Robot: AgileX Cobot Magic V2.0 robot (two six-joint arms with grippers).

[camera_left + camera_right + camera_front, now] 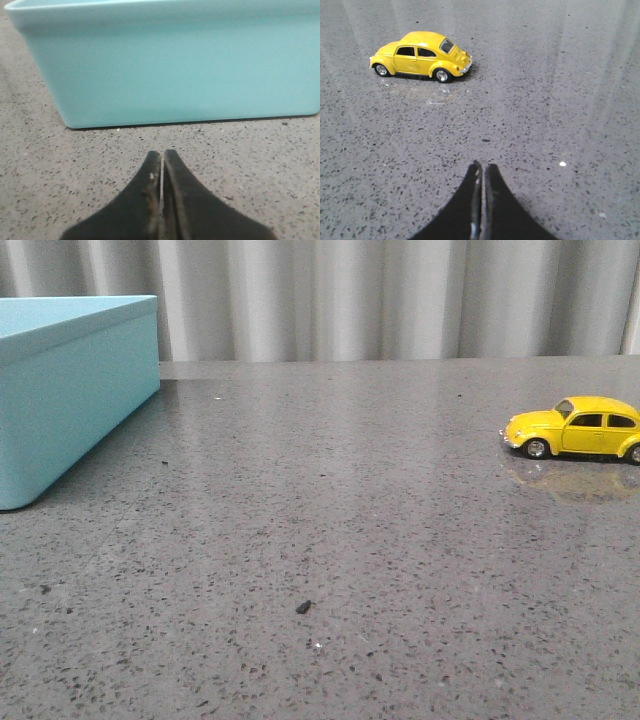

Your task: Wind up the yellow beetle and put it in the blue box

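Note:
The yellow beetle (577, 427) stands on its wheels at the right of the grey table, its nose pointing left. In the right wrist view the yellow beetle (420, 55) sits some way ahead of my right gripper (483, 166), which is shut and holds nothing. The blue box (62, 388) stands at the far left of the table. Its plain side (170, 65) fills the left wrist view just beyond my left gripper (162, 153), which is shut and empty. Neither gripper shows in the front view.
The speckled grey table (330, 540) carries a small dark crumb (303, 607) near the front middle. A pale pleated curtain (400, 295) hangs behind the table's far edge.

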